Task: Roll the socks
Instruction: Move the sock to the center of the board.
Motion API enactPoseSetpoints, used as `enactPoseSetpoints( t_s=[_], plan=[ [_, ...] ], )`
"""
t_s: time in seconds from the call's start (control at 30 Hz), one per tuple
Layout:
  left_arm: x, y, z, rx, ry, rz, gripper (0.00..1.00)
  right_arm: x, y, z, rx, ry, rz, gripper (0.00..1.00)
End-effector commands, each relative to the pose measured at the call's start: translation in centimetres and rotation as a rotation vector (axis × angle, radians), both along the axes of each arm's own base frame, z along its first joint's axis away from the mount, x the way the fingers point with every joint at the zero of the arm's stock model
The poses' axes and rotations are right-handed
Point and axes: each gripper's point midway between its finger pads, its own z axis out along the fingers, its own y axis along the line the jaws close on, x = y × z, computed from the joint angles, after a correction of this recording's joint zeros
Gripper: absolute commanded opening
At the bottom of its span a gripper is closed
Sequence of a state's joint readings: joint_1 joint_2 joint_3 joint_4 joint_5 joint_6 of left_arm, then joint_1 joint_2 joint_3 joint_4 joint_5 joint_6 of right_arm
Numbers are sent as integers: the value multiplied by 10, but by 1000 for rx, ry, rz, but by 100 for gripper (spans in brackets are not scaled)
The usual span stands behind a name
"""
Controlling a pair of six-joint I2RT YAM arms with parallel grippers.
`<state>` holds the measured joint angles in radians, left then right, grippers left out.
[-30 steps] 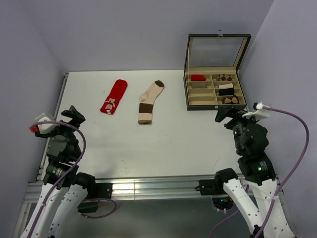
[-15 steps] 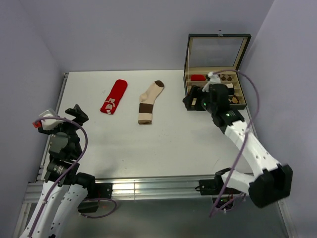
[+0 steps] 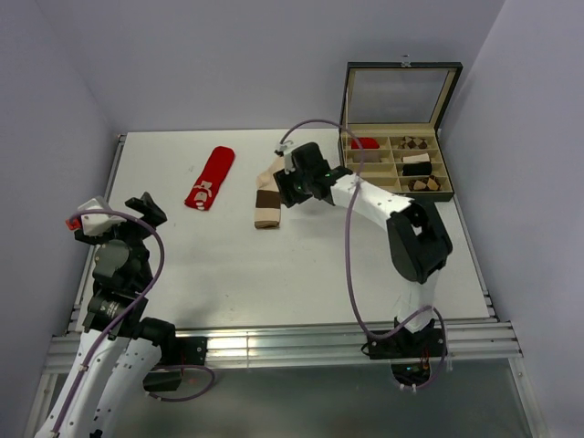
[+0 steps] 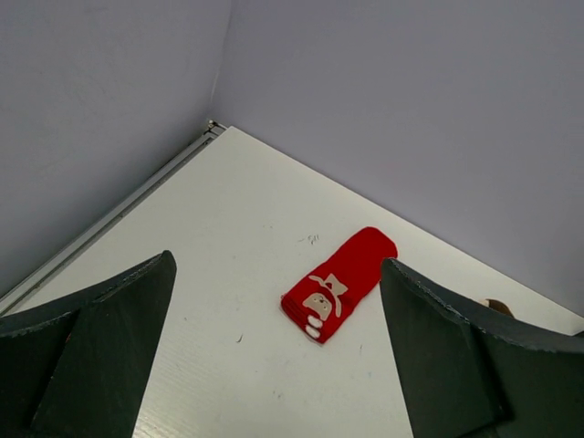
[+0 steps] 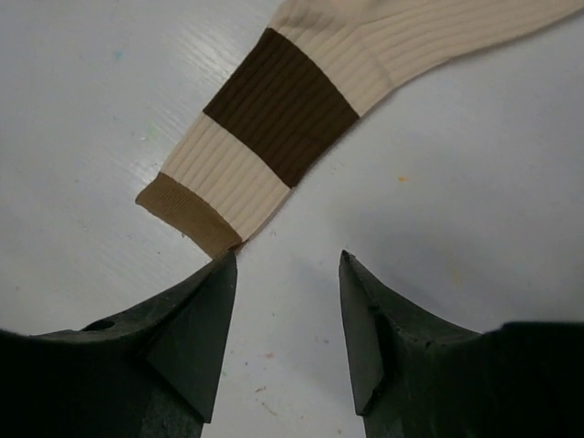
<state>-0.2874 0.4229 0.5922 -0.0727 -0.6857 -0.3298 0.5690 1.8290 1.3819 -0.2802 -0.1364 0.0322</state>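
Two socks lie flat on the white table. The red sock (image 3: pixel 210 178) with white marks is at the back left and fills the middle of the left wrist view (image 4: pixel 339 281). The cream sock (image 3: pixel 267 205) has a brown band (image 5: pixel 283 100) and a tan cuff (image 5: pixel 187 214). My right gripper (image 3: pixel 285 187) hangs low over the cream sock's cuff end. It is open (image 5: pixel 286 260), with bare table between the jaws and its left fingertip (image 5: pixel 224 265) at the cuff's corner. My left gripper (image 3: pixel 137 214) is wide open (image 4: pixel 278 265) near the left edge, well short of the red sock.
An open compartment box (image 3: pixel 397 193) with its lid raised stands at the back right. It holds rolled bundles, one of them red (image 3: pixel 365 143). The right arm (image 3: pixel 415 233) stretches across the table's middle. Grey walls close in the left, back and right.
The right arm has swung from beside the box across to the cream sock's cuff, and its jaws have narrowed somewhat. The left arm has hardly shifted.
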Motion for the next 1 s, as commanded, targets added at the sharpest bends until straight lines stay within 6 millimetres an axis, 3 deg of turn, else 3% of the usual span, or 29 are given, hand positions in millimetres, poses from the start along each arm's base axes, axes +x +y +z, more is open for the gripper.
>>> enactPoseSetpoints(
  t_s=[0.0, 0.03, 0.07, 0.23, 0.33, 0.47, 0.53, 0.83, 0.97],
  plan=[
    [2, -1, 4, 9, -13, -9, 100, 6, 29, -4, -63, -49, 158, 56],
    [2, -1, 4, 10, -13, -10, 99, 5, 35, -10, -66, -33, 181, 55],
    [2, -1, 3, 10, -10, -10, 99, 3, 39, -29, -91, 3, 198, 54],
    [3, -2, 3, 12, -7, -17, 99, -10, 73, -51, -127, 4, 306, 50],
    [3, -3, 2, 12, -7, -18, 99, -17, 80, -76, -171, 29, 327, 50],
    [2, -3, 2, 13, -6, -23, 99, -26, 75, -94, -211, 74, 301, 49],
    [2, -3, 3, 12, -9, -26, 99, -33, 62, -102, -256, 101, 259, 47],
    [2, -6, 3, 8, -12, -41, 99, -127, 1, -100, -415, 351, 198, 43],
    [3, -7, 3, 7, -9, -48, 99, -169, 24, -86, -315, 494, 199, 44]
  ],
)
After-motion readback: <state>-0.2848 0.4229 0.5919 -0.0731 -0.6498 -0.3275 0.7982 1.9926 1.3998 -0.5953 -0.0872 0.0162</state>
